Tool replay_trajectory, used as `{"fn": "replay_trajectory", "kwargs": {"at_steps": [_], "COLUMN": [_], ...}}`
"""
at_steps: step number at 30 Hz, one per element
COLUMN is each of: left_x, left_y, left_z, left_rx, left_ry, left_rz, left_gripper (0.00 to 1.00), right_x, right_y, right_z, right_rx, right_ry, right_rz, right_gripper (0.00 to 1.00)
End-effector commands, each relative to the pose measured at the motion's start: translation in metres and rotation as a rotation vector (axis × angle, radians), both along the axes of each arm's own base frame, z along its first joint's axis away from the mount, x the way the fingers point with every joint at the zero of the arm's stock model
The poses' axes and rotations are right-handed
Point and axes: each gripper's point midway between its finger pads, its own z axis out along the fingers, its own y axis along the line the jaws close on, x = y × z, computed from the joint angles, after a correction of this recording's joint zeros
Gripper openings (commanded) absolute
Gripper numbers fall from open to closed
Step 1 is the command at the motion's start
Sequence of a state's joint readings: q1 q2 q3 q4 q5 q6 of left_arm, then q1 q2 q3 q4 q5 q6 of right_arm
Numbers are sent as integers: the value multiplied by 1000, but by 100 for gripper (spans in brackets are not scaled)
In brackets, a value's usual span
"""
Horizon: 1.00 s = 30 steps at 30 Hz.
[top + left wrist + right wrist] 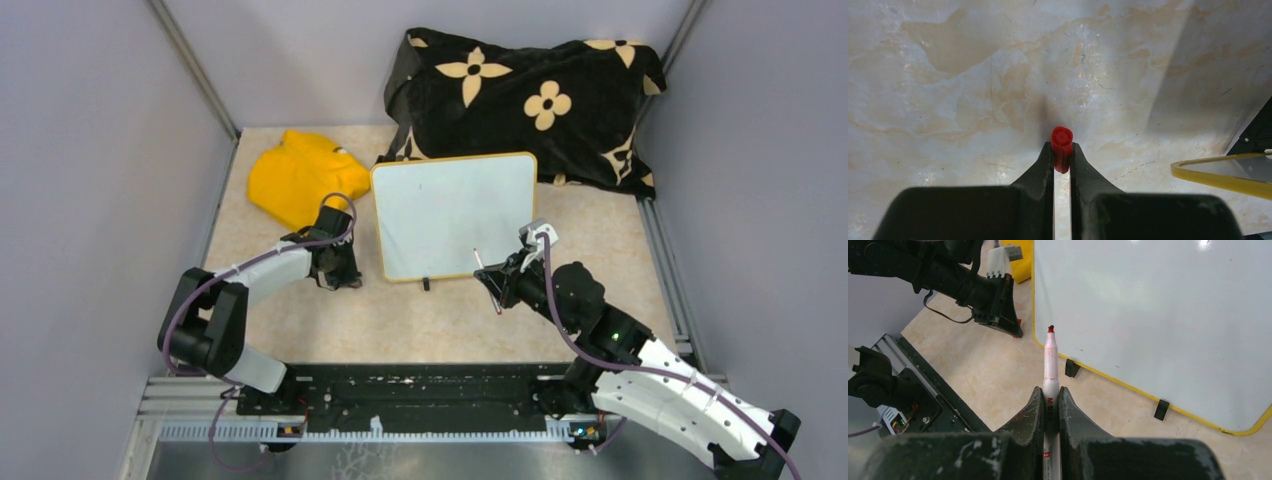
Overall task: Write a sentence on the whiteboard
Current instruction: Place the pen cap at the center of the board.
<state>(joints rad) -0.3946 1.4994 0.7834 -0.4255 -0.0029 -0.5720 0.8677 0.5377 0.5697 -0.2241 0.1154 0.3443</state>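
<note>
The whiteboard lies in the middle of the table, white with a yellow rim and black clip feet. Its face is blank; the sentence is not in view. My right gripper hovers off the board's near right corner, shut on a white marker. The marker's red tip is bare and points toward the board's edge. My left gripper is low over the table left of the board, shut on a small red marker cap. The board's yellow rim shows at that view's right edge.
A crumpled yellow cloth lies at the back left, close behind the left arm. A black blanket with tan flowers is heaped behind the board. Grey walls enclose the sides. A black rail runs along the near edge.
</note>
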Motion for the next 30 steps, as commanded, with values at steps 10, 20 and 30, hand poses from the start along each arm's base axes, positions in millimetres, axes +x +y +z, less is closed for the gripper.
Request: {"fn": "replay_trajectory", "kwargs": {"at_steps": [10, 20, 30], "left_x": [-1, -2, 2], "left_y": [0, 0, 5], "left_z": [-10, -12, 0], "left_rx": [-1, -3, 8], "left_ry": [24, 30, -20], "left_rz": [-1, 8, 43], "left_gripper": [26, 28, 37], "right_x": [4, 4, 5], "right_y": [3, 3, 3], "right_z": [12, 10, 7], "right_rx": [10, 7, 1], "right_ry": [-48, -40, -35], "right_rz": [7, 6, 2], "right_gripper": [0, 0, 0]}}
